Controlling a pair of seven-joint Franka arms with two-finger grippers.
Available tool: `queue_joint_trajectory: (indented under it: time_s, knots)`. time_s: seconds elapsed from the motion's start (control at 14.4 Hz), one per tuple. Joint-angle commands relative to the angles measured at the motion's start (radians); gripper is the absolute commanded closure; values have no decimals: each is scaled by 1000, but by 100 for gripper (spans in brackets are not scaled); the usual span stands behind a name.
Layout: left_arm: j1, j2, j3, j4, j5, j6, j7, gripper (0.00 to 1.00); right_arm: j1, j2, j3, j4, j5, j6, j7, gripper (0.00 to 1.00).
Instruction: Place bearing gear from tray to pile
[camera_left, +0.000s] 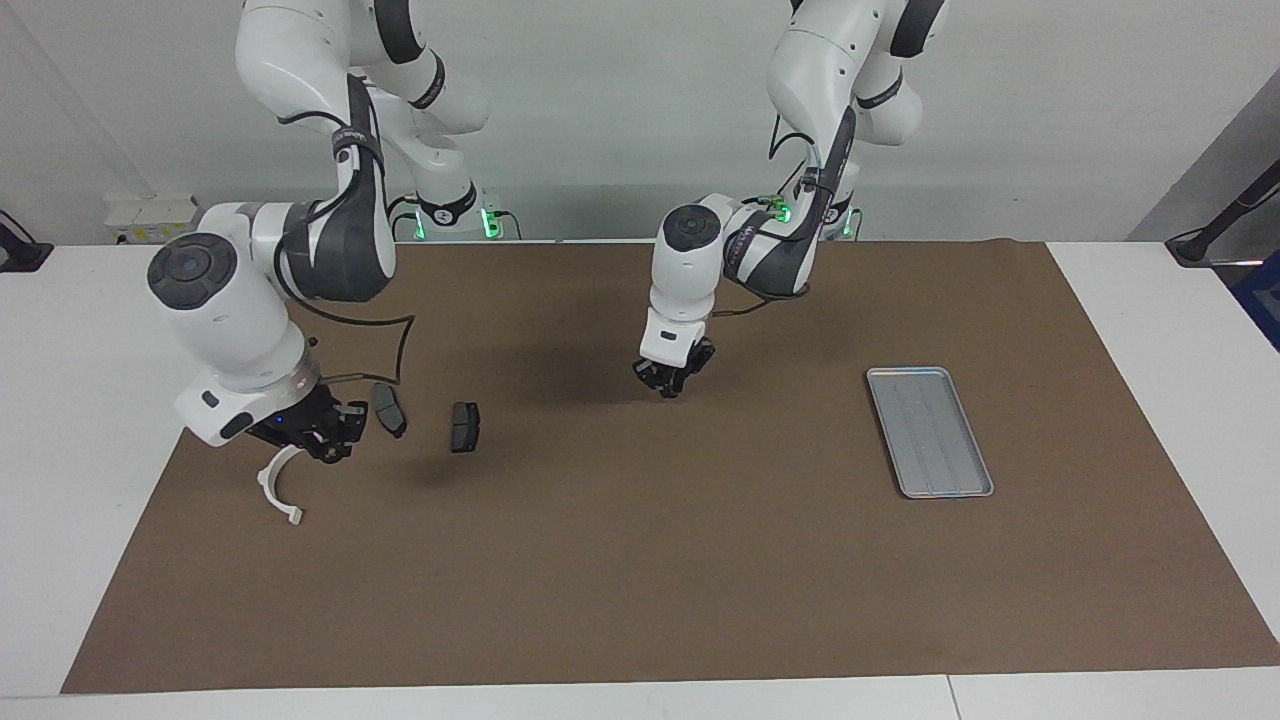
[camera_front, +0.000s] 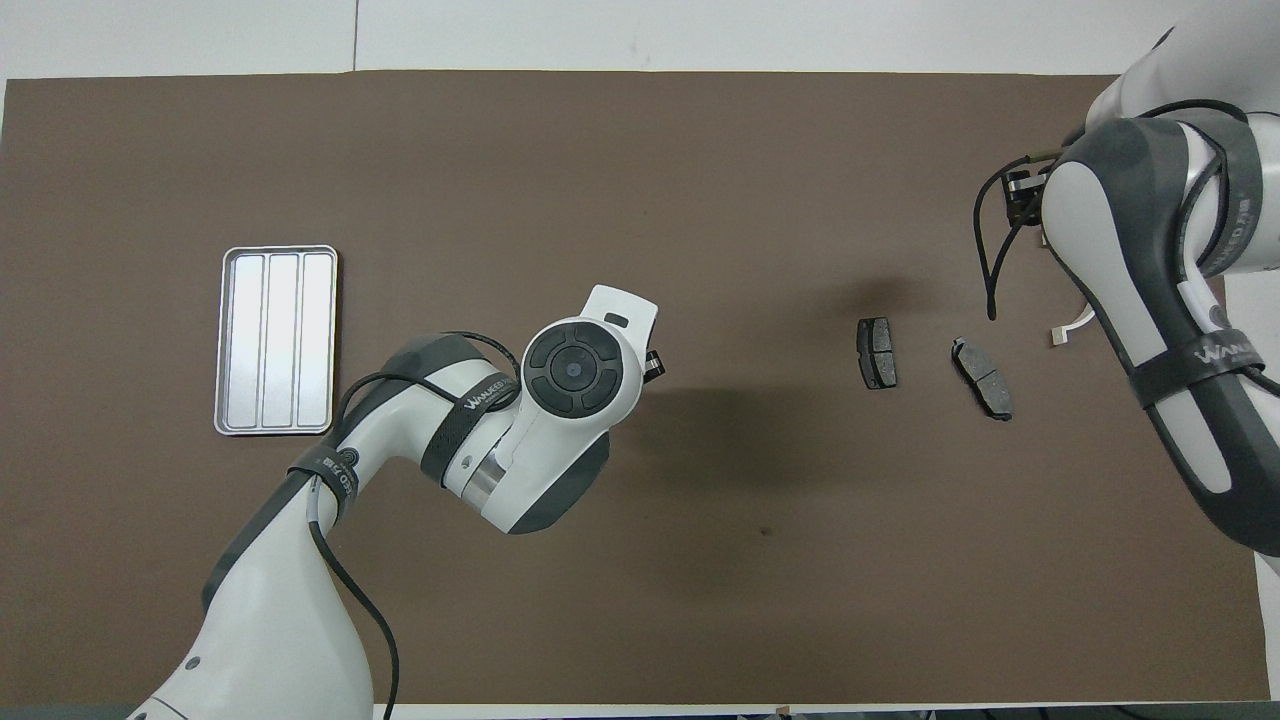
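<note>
The silver ridged tray (camera_left: 930, 430) lies bare at the left arm's end of the mat and also shows in the overhead view (camera_front: 277, 340). The pile lies at the right arm's end: two dark brake-pad pieces (camera_left: 388, 408) (camera_left: 465, 426), which the overhead view also shows (camera_front: 877, 352) (camera_front: 983, 378). My right gripper (camera_left: 322, 440) is high over the mat, holding a white arc bracket. My left gripper (camera_left: 672, 380) hangs over the mat's middle, between tray and pile. No bearing gear shows on its own in either view.
A brown mat (camera_left: 640, 580) covers most of the white table. The right arm's wrist and black cable loop (camera_left: 395, 345) hang beside the pads. In the overhead view the left arm's wrist (camera_front: 575, 370) hides its gripper.
</note>
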Motion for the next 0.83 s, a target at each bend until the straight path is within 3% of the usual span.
queue_joint_trajectory:
  time_s: [0.0,0.49,0.76]
  knots:
    - [-9,-1,9,-24,26,35,-23,100,-16,-25,14,-95,19,93,-24,100]
    - [-9,-1,9,-38,26,42,-24,100,-42,-22,14,-247,19,306,-26,100]
    - [-9,0,9,-49,26,61,-24,100,-59,16,14,-266,19,376,-29,100]
